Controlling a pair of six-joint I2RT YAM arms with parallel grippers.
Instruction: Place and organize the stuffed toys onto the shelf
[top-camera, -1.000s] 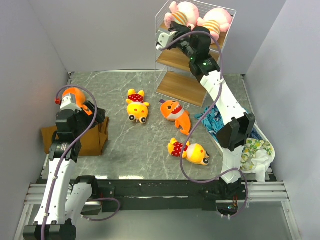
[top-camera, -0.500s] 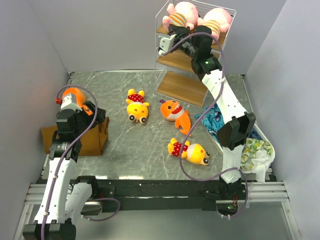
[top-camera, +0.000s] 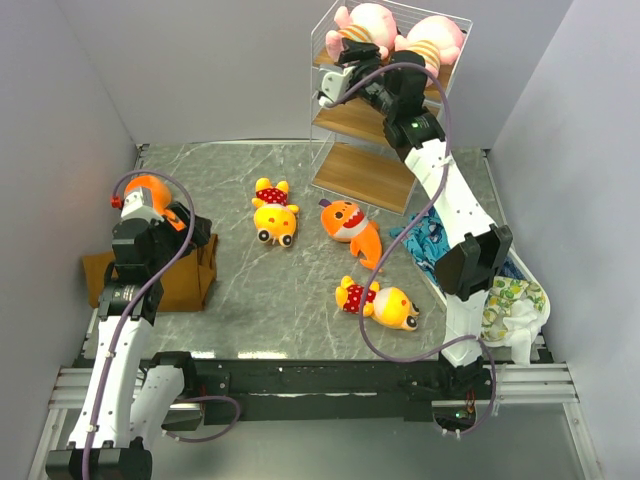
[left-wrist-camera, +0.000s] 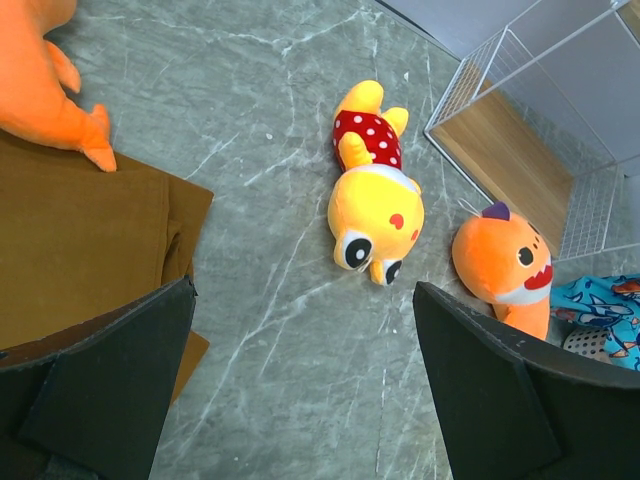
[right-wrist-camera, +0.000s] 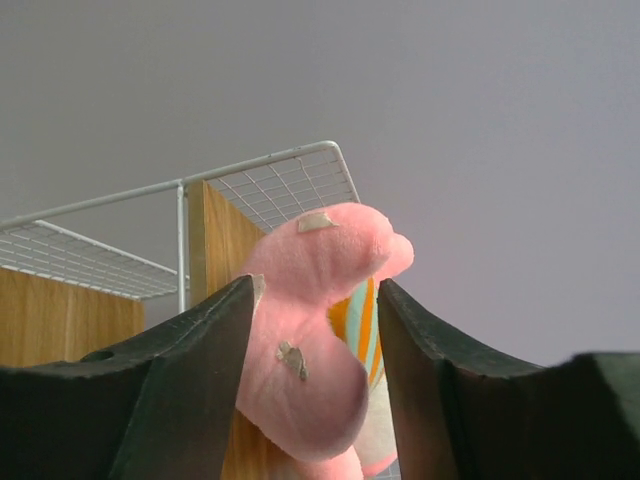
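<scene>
Two pink toys (top-camera: 362, 22) (top-camera: 437, 40) lie on the top board of the white wire shelf (top-camera: 365, 172). My right gripper (top-camera: 348, 62) is raised at the shelf's top left, open, with the left pink toy's leg (right-wrist-camera: 310, 330) between its fingers; the left finger touches it and the right one stands apart. Two yellow toys (top-camera: 273, 212) (top-camera: 380, 302) and an orange fish toy (top-camera: 350, 228) lie on the table. A second orange toy (top-camera: 150, 190) rests on the brown cloth. My left gripper (left-wrist-camera: 302, 290) is open and empty above the table.
The brown cloth (top-camera: 185, 275) lies at the left under my left arm. A blue patterned cloth (top-camera: 432, 240) and a white-green cloth (top-camera: 515, 305) lie at the right. Grey walls close in on three sides. The shelf's middle and bottom boards hold nothing.
My right gripper has shifted slightly right and in towards the left pink toy on the top board. The left arm and the table toys have not moved.
</scene>
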